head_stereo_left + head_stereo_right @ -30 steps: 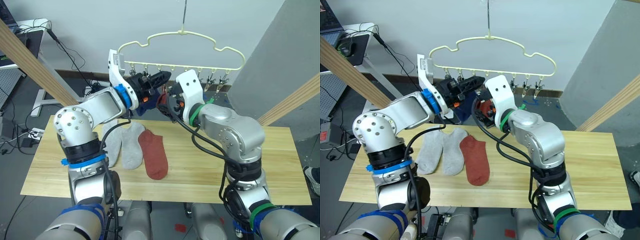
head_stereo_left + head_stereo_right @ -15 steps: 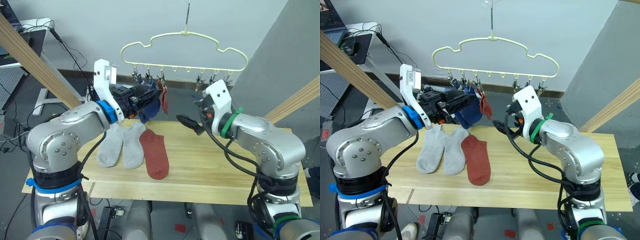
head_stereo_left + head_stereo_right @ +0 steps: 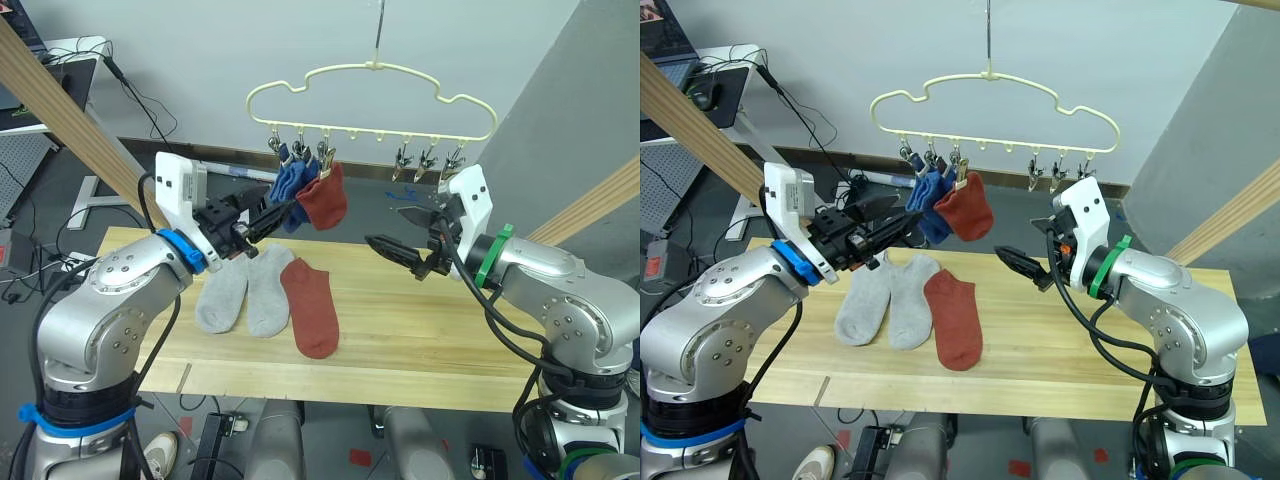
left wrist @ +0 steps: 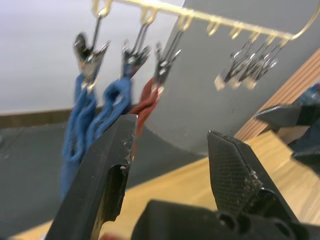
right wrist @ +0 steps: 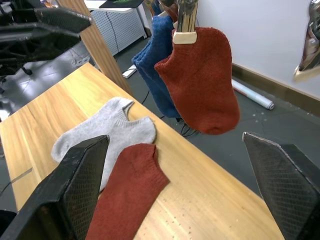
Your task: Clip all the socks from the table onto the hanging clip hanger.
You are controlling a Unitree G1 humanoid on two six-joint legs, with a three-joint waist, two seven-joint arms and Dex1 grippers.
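While two grey socks and one red sock lie on the surface, both grippers, left and right, hover with jaws open and empty; beyond, two blue socks and a red one hang clipped to the hanger.

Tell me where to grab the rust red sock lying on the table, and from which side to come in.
Grip the rust red sock at its open cuff end, the far end beside the grey socks, coming straight down from above. It lies flat on the table, so only a top-down pinch can gather the knit, and the cuff is probably the edge a clip on the clip hanger needs. The open right gripper seems nearer.
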